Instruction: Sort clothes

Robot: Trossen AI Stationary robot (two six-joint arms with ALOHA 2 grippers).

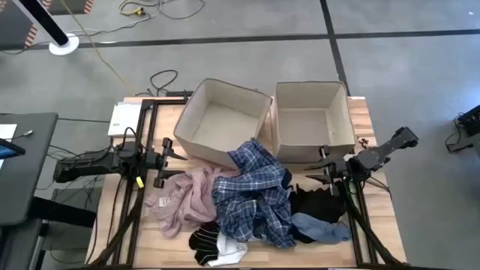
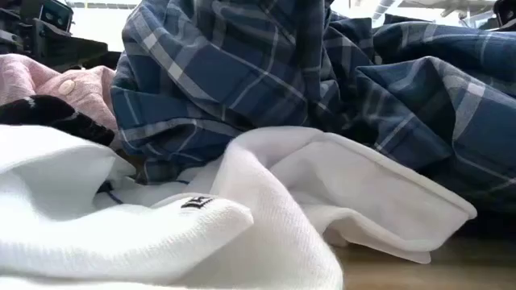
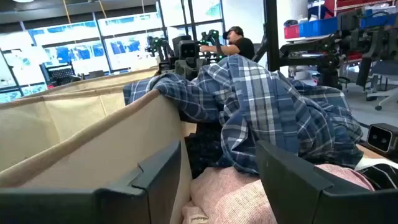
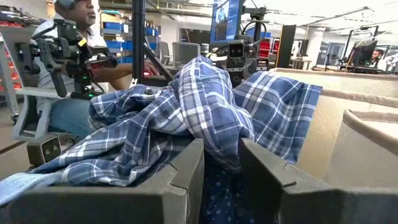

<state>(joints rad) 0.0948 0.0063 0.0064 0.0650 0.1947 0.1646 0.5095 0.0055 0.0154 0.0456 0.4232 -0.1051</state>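
Grey floor [image 1: 247,19], bright windows [image 3: 81,50]

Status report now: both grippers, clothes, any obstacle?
Left gripper open beside pile, empty. Right gripper open, empty. Plaid shirt draped over left bin rim.

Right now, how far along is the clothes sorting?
Nothing looks sorted: both beige bins show empty. Neither left gripper nor right gripper holds anything; both are open beside the pile. The plaid shirt, pink top, black pieces and socks all remain.
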